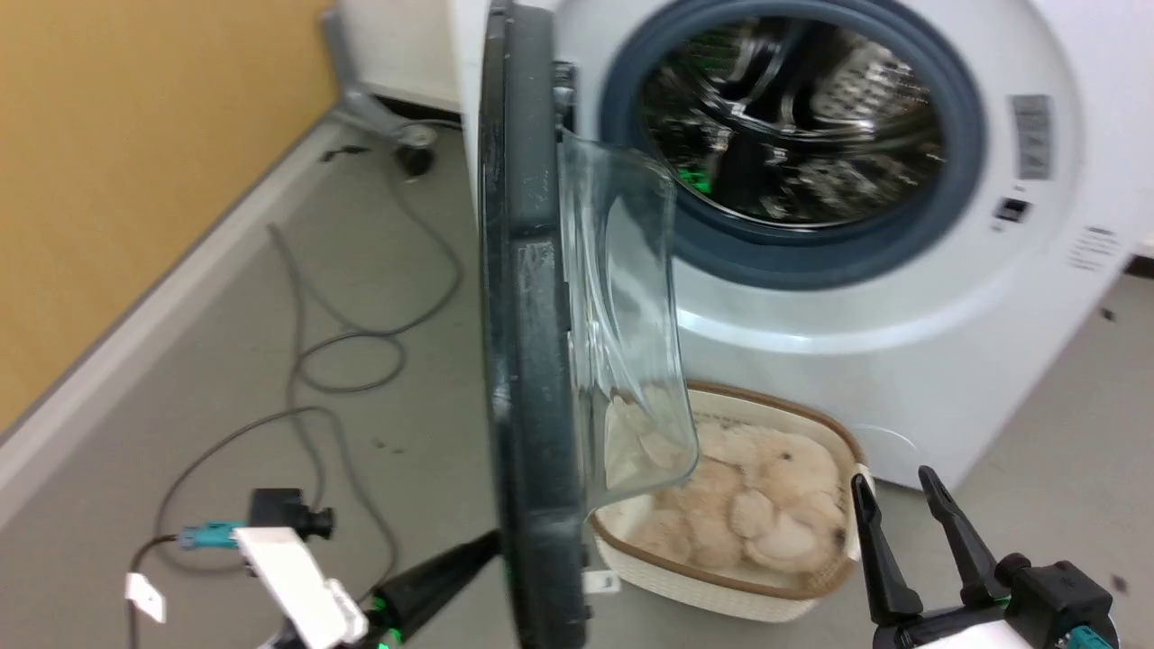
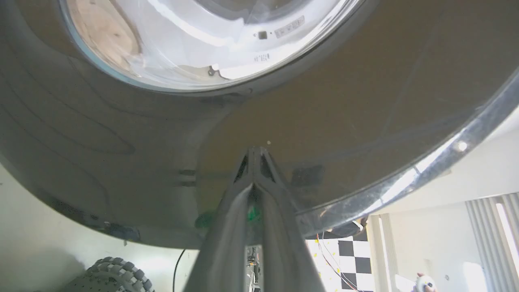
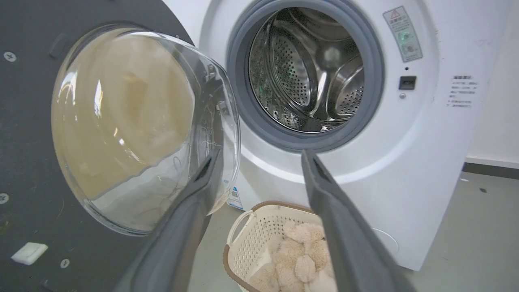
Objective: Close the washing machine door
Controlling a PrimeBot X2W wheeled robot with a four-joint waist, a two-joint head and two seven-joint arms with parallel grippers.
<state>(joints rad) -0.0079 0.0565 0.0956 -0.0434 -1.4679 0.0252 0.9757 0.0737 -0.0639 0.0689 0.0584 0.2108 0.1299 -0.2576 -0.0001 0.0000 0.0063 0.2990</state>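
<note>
While wide open, washing machine door point(image 1: 527, 361) black-rimmed, glass-bowled; left claw point(image 2: 254, 152) closed, right claw point(image 1: 891, 482) spread.

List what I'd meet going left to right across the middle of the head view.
Yellow-orange wall, loose grey floor cables, large round black washing machine door edge-on, its bulging clear glass window, perforated steel drum, grey rectangular label.
</note>
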